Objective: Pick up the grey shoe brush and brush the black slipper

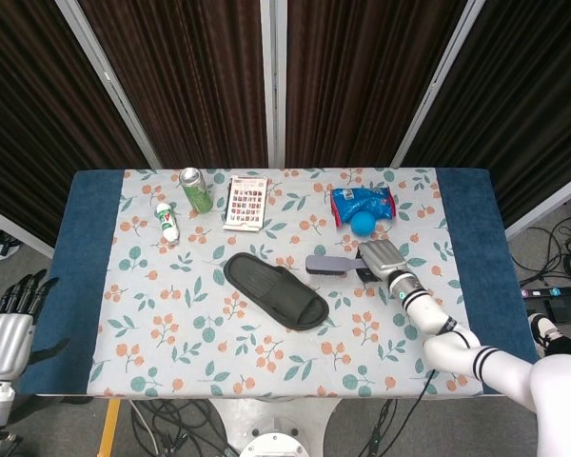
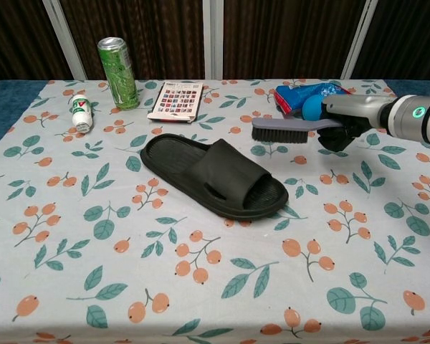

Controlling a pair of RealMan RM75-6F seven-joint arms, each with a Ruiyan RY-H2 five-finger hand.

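The black slipper lies flat near the middle of the floral tablecloth, toe opening toward the right. My right hand grips the handle of the grey shoe brush, lifted off the cloth with bristles down. The brush head hangs just above and right of the slipper's strap, not touching it. My left hand hangs off the table's left edge with fingers spread, holding nothing.
A blue ball and a blue-red packet lie just behind the brush. At the back left stand a green can, a small white bottle and a card of swatches.
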